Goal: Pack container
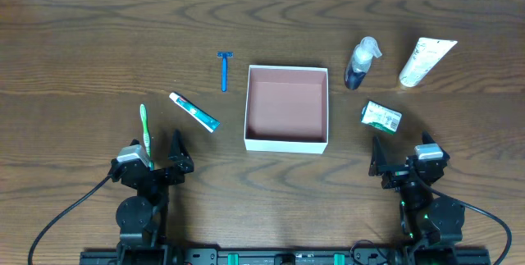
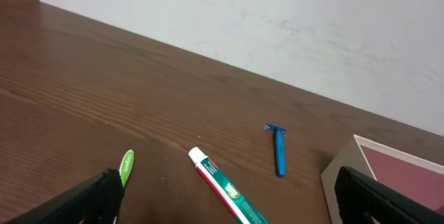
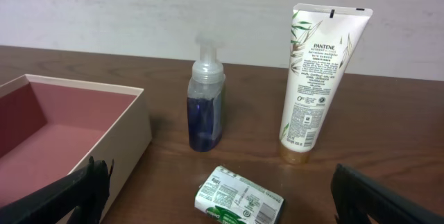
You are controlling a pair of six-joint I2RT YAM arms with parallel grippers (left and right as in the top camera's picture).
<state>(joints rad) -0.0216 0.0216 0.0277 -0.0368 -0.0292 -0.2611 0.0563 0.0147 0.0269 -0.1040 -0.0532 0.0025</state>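
Container [image 1: 285, 144] sits mid-table, empty, between the arms, likely so either can reach it. Left gripper [image 1: 156, 147] and right gripper [image 1: 402, 152] both gape wide, holding nothing. Toothbrush [image 1: 146, 130], toothpaste [image 1: 194, 111] and razor [image 1: 224, 70] lie left. Pump bottle [image 1: 361, 62], tube [image 1: 426, 61] and soap packet [image 1: 381, 116] lie right. Nothing bars the box.

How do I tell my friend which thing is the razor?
Find the square white box with the pinkish inside in the middle of the brown wooden table. Just off its far left corner lies a thin blue plastic razor. It has a T-shaped head, unlike the fatter white-and-teal toothpaste tube nearby.
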